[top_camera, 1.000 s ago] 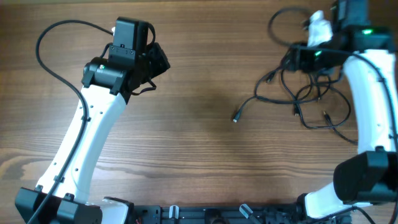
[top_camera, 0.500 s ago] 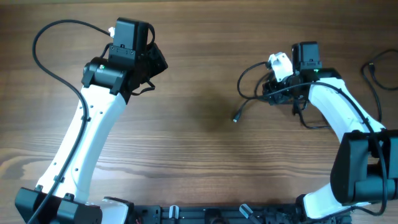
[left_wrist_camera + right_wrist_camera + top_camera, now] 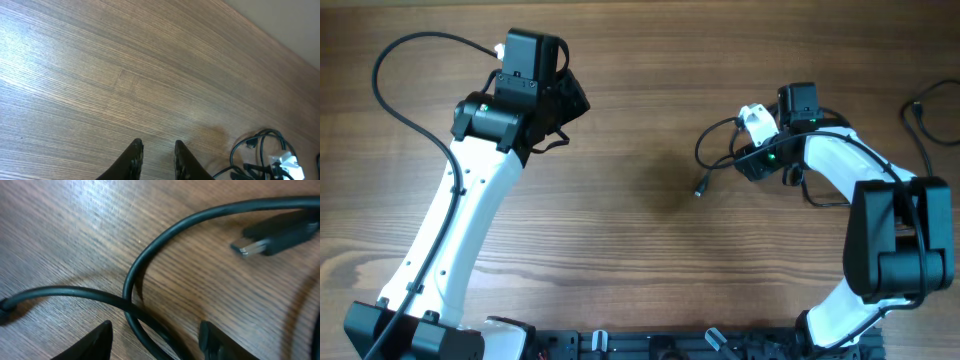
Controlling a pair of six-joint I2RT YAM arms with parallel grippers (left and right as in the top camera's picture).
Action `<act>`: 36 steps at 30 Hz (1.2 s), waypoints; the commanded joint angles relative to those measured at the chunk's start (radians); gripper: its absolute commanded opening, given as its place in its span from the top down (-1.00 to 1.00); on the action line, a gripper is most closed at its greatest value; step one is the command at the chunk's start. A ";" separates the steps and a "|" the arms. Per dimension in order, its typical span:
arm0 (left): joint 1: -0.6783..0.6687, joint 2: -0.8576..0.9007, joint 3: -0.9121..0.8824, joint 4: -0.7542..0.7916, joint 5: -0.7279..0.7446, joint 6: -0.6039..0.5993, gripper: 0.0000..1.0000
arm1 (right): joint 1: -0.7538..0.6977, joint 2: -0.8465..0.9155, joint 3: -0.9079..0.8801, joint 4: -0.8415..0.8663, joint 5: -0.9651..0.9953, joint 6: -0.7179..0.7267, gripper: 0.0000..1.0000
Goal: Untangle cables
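The cables (image 3: pixel 699 150) lie right of centre as thin black loops, with one loose plug end (image 3: pixel 700 190) pointing toward the middle. My right gripper (image 3: pixel 748 160) sits low over this bundle. In the right wrist view it (image 3: pixel 156 335) is open, and two crossing cables (image 3: pixel 131 280) run between its fingers without being clamped; a plug (image 3: pixel 270 237) lies just beyond. My left gripper (image 3: pixel 572 100) hovers at the upper left, far from the bundle. Its fingertips (image 3: pixel 157 150) stand a little apart with only bare wood between them. The left wrist view catches the cables (image 3: pixel 255 150) at its lower right.
A separate black cable (image 3: pixel 918 115) lies at the table's far right edge. More loops (image 3: pixel 825 200) trail under my right forearm. My left arm's thick supply wire (image 3: pixel 390 90) arcs over the table's upper left.
My right arm came down low over the bundle. One cable stayed at the right edge. The left arm held still.
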 commanded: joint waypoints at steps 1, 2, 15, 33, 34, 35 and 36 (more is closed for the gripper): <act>0.006 -0.019 0.006 0.000 -0.010 0.015 0.53 | 0.003 0.039 -0.007 0.025 -0.034 0.055 -0.11; 0.006 -0.018 0.006 0.000 -0.010 0.015 0.53 | 0.003 0.039 -0.007 0.031 -0.034 0.077 -0.11; 0.006 -0.018 0.006 0.015 -0.009 0.015 0.49 | -0.047 -0.059 0.311 -0.225 0.059 0.491 0.91; 0.006 -0.018 0.006 0.052 0.021 0.014 0.44 | -0.600 -0.210 1.015 -0.382 0.218 0.587 0.91; 0.006 -0.018 0.006 0.054 0.021 0.014 0.43 | -0.615 -0.210 1.044 -0.372 0.218 0.588 0.91; 0.006 -0.018 0.006 0.057 0.021 0.014 0.44 | -0.626 -0.210 1.062 -0.361 0.218 0.587 0.91; 0.006 -0.018 0.006 0.057 0.021 0.014 0.43 | -0.635 -0.210 1.080 -0.345 0.218 0.587 0.91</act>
